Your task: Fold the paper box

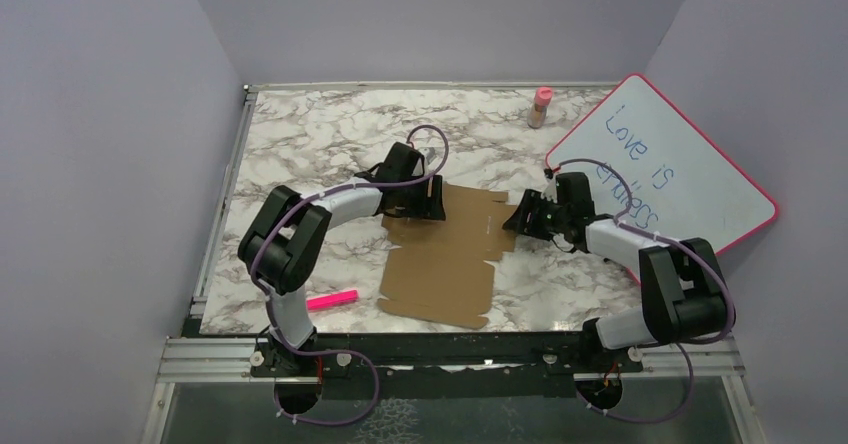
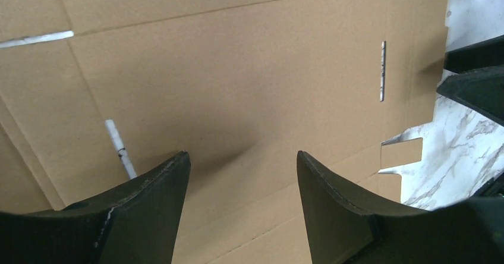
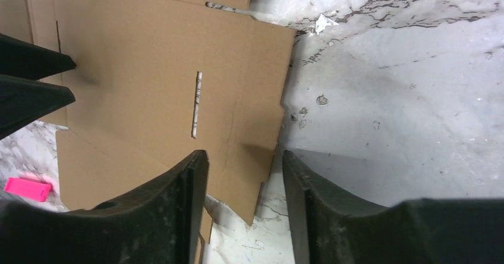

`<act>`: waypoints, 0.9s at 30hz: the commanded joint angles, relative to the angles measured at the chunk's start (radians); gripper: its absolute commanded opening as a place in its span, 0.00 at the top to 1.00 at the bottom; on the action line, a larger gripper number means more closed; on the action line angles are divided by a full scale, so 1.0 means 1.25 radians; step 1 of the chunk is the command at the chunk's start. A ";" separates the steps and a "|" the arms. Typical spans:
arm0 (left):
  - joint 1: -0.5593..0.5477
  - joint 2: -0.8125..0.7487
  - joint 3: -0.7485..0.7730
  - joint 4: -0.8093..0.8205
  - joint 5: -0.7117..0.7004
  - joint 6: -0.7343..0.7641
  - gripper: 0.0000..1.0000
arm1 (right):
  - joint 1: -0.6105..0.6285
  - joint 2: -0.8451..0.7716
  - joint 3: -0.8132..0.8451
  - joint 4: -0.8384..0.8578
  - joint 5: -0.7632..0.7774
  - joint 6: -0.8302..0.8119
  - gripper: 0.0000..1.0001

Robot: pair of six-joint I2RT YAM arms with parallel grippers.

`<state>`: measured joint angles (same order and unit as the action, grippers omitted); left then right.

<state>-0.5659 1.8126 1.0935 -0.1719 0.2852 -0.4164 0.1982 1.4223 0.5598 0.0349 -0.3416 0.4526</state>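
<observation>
Released left claw (image 2: 242, 154) hangs over the flat paper box (image 1: 445, 254), released right claw (image 3: 243, 153) seemingly over its edge.

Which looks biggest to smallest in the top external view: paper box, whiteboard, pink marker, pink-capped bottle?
1. whiteboard
2. paper box
3. pink marker and pink-capped bottle: too alike to rank, and the bottle stands farther back on the table.

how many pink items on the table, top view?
3: pink marker lying at near left, by the paper box; pink-capped tube upright at the far edge; pink-framed whiteboard at right. The box could hide more.
</observation>
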 commanded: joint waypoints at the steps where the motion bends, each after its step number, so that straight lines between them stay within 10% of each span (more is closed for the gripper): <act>1: -0.001 0.018 -0.022 0.074 0.054 -0.027 0.32 | -0.002 0.042 0.012 0.014 -0.054 -0.003 0.50; 16: 0.000 0.021 -0.044 0.065 -0.004 -0.042 0.32 | 0.006 0.114 0.216 -0.064 -0.093 -0.098 0.87; 27: 0.000 0.020 -0.051 0.078 -0.006 -0.050 0.32 | 0.141 0.150 0.362 -0.252 0.209 -0.169 0.91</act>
<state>-0.5640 1.8217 1.0561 -0.0689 0.2985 -0.4713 0.3038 1.5902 0.9554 -0.1497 -0.2890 0.2932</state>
